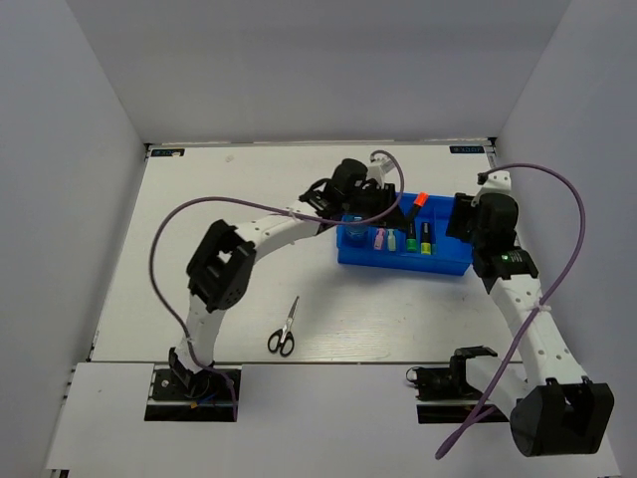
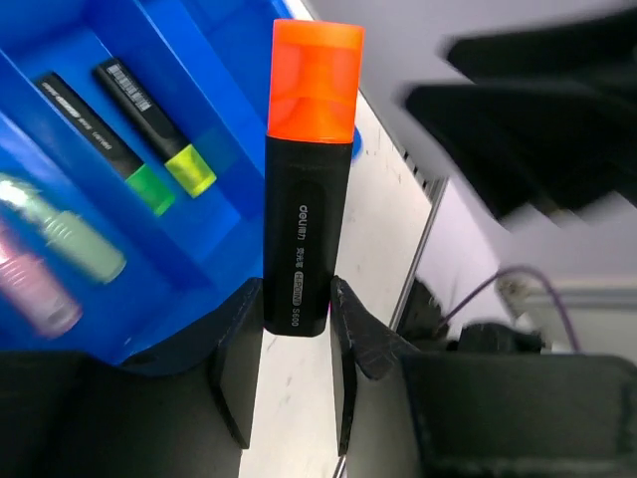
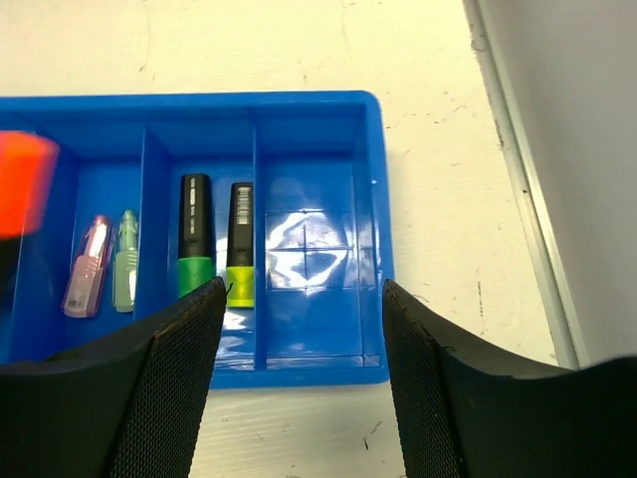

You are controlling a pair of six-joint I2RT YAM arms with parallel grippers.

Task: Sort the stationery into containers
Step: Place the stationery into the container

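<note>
Left gripper (image 2: 297, 311) clamps an orange-capped highlighter (image 2: 307, 199) in what looks like the placing step of the sort, and the next move likely calls for carrying it over a compartment of the blue tray (image 3: 311, 214) and lowering it before letting go. The marker's black lower end sits pinched between the two fingers, cap pointing away from them, in the air at the tray's far rim, near the compartment where a green-capped highlighter (image 3: 196, 234) and a yellow-capped highlighter (image 3: 240, 244) lie side by side. Right gripper (image 3: 304, 294) hangs spread and empty above the tray, while the scissors (image 1: 283, 329) lie on the table, well apart from it and not yet sorted.
</note>
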